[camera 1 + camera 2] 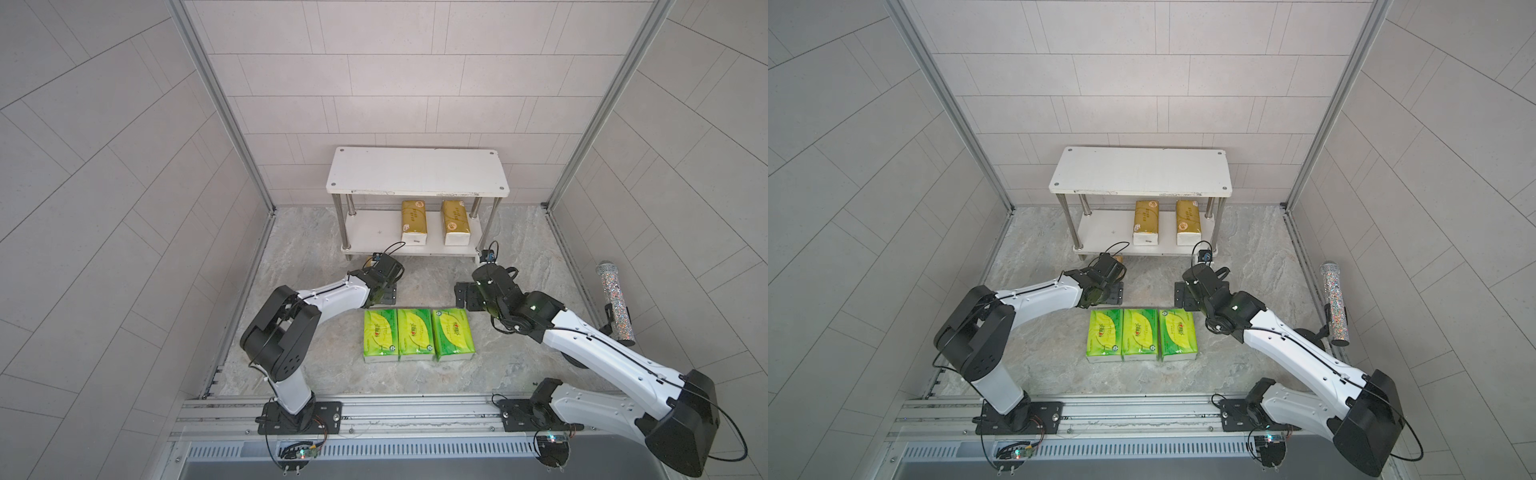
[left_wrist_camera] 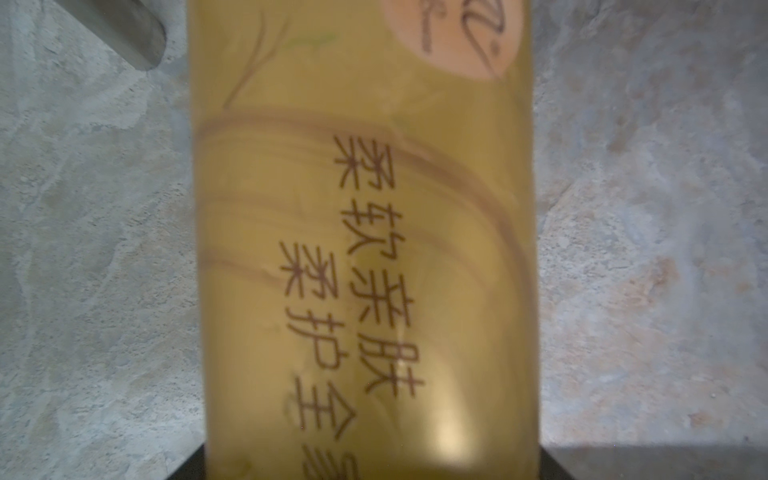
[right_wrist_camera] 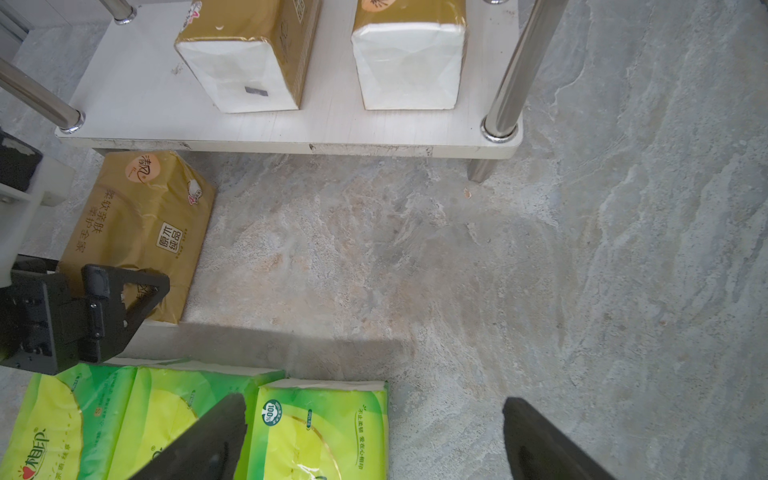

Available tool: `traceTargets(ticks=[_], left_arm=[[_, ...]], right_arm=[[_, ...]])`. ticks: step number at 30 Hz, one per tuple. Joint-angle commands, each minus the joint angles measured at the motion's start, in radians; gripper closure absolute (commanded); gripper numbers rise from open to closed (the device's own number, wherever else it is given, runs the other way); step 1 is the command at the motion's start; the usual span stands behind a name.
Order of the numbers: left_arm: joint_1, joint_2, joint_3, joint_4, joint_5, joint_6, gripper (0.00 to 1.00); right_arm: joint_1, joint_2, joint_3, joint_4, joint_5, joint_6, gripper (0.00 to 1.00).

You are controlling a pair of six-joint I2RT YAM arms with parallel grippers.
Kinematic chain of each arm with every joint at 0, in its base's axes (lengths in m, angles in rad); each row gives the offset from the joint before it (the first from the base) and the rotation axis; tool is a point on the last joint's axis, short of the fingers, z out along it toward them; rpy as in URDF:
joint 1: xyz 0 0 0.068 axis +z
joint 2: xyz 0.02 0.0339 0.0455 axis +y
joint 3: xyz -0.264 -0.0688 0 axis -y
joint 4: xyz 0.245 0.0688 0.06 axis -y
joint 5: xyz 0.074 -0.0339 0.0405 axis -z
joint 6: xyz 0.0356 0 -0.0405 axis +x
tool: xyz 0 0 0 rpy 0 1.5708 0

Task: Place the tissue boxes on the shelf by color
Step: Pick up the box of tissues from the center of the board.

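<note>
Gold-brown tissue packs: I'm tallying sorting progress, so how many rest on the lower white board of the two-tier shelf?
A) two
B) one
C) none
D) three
A: only the middle gold-brown tissue pack and the right-hand gold-brown tissue pack rest on the shelf's lower white board. The third gold-brown tissue pack lies on the marbled table surface in front of it.

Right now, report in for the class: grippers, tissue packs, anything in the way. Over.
Right gripper open, empty. Left gripper astride third gold pack, grip unconfirmed. Two gold packs on shelf lower board; three green packs unplaced. Nothing blocking.
</note>
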Motion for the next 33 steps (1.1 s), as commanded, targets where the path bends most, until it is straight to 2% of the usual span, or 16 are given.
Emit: traceTargets(ticks=[1, 16, 25, 33], left_arm=[[0.005, -0.032, 0.002, 0.007, -0.027, 0.012, 0.26], [0.005, -0.188, 0.099, -0.112, -0.053, 0.010, 0.30], [0.023, -0.069, 0.293, -0.153, -0.096, 0.067, 0.30], [0.083, 0.092, 0.419, -0.158, -0.088, 0.111, 0.30]], right_arm=[[0.005, -0.016, -0.012, 0.001, 0.007, 0.005, 0.00], [0.005, -0.003, -0.014, 0.010, 0.007, 0.003, 0.00], [0.004, 0.012, 0.003, 0.005, 0.003, -0.008, 0.00], [0.005, 0.009, 0.011, -0.017, -0.010, -0.016, 0.00]])
